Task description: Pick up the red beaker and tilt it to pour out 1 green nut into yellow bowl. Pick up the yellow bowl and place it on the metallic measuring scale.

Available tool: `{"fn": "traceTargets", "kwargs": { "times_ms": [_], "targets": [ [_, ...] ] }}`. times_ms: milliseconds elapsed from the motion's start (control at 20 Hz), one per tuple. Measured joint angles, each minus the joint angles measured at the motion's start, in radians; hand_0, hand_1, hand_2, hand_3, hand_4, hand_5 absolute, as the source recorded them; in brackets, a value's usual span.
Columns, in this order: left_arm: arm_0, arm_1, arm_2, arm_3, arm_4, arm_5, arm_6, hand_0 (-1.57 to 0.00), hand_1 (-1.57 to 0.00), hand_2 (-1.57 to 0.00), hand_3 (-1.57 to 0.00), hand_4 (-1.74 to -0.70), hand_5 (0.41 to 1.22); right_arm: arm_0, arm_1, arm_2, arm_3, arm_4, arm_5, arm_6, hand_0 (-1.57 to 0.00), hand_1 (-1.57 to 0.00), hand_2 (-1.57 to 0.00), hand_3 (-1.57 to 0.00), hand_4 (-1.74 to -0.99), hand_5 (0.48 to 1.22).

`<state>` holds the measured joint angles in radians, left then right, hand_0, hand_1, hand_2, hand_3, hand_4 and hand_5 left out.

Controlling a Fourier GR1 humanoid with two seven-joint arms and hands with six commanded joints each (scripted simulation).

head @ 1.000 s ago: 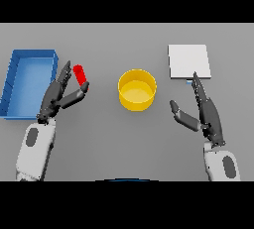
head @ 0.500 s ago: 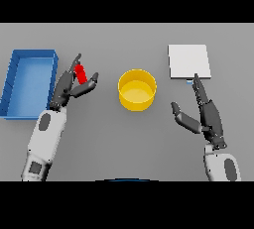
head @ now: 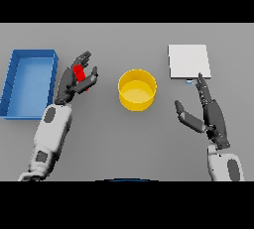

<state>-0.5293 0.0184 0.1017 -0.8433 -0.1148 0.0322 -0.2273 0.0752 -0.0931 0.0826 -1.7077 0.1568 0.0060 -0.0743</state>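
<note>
We see our left robot hand curled around the red beaker, well short of the yellow bowl, so tilting here risks spilling the nut onto the worktop, while our right robot hand rests open.

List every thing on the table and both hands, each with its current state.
red beaker: gripped in the left hand
left hand: fingers curled round the beaker
yellow bowl: upright on the table, untouched
measuring scale: nothing on it
blue bin: open
right hand: open, holding nothing

no readable text, labels, brands or numbers anywhere; nothing legible on the measuring scale at 1 o'clock either
</note>
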Motion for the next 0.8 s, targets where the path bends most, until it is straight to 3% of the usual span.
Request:
{"fn": "traceTargets", "kwargs": {
  "times_ms": [100,150,300,450,600,800],
  "targets": [
    [-0.016,-0.009,0.008,0.031,-0.021,0.058,-0.003,-0.76,-0.78,-0.84,-0.88,-1.52,0.999,-0.004,0.007,0.002,0.004,0.002,-0.004,0.006,0.00,0.00,0.00,0.00,-1.239,0.648],
    [-0.025,-0.008,-0.002,0.029,-0.043,0.084,0.018,-0.92,-0.94,-0.99,-0.98,-1.56,1.043,0.007,0.013,0.009,0.008,0.007,-0.004,0.002,0.00,0.00,0.00,0.00,-1.239,0.648],
    [-0.038,-0.002,-0.027,0.048,-0.080,0.102,-0.014,-1.24,-1.25,-1.27,-1.15,-1.64,1.130,-0.004,0.005,0.000,0.013,0.005,-0.006,0.004,0.00,0.00,0.00,0.00,-1.242,0.650],
    [-0.042,0.000,-0.030,0.049,-0.071,0.088,0.000,-1.40,-1.41,-1.42,-1.36,-1.54,1.174,-0.001,0.014,0.006,0.017,0.003,-0.003,-0.016,0.00,0.00,0.00,0.00,-1.255,0.644],
    [-0.032,-0.016,-0.014,0.022,-0.030,0.061,-0.038,-1.48,-1.49,-1.49,-1.46,-1.64,1.157,-0.005,0.018,0.008,0.017,0.005,-0.005,-0.006,0.00,0.00,0.00,0.00,-1.248,0.645],
    [-0.033,0.002,0.011,-0.051,0.051,0.003,-0.027,-1.54,-1.54,-1.54,-1.53,-1.70,1.135,-0.006,0.012,0.006,0.012,0.006,-0.005,-0.009,0.00,0.00,0.00,0.00,-1.233,0.644]
  ]
}}
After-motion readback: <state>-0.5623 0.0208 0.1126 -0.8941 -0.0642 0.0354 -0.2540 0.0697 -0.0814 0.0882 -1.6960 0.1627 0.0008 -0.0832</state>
